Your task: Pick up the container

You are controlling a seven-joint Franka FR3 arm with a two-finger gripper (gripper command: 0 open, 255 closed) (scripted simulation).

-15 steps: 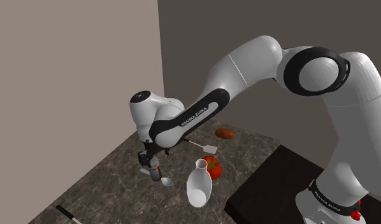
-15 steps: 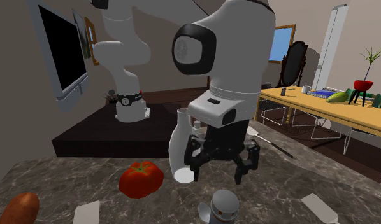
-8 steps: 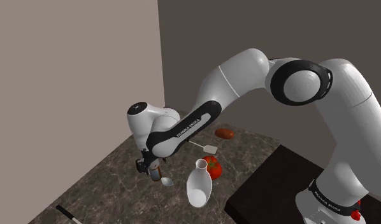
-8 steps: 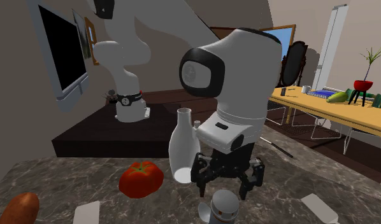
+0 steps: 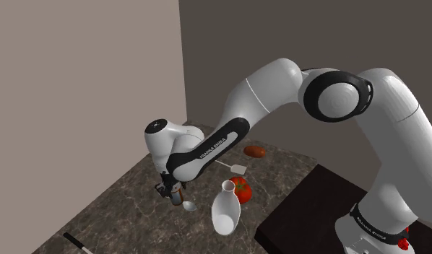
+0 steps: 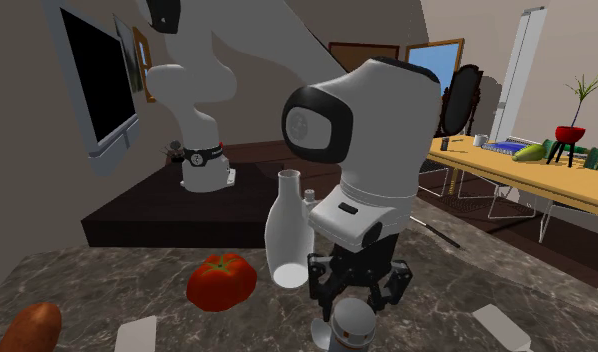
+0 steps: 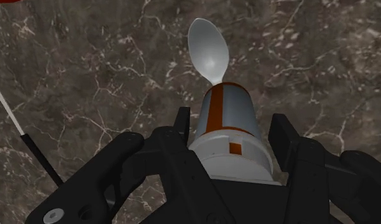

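Straddling the upright grey-and-orange container (image 7: 226,127) near the middle of the dark marbled surface (image 7: 87,83), the hand (image 7: 230,122) hangs open, fingers either side, a spoon (image 7: 208,54) just beside.

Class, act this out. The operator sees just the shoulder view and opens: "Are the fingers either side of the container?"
Observer: Yes. In the wrist view the open end effector straddles the container.
Operator: Gripped?
Observer: Seemingly not; a gap shows beside one finger.
Operator: What does it look like?
Observer: Grey with orange-brown bands; the second exterior view shows a rounded grey top.
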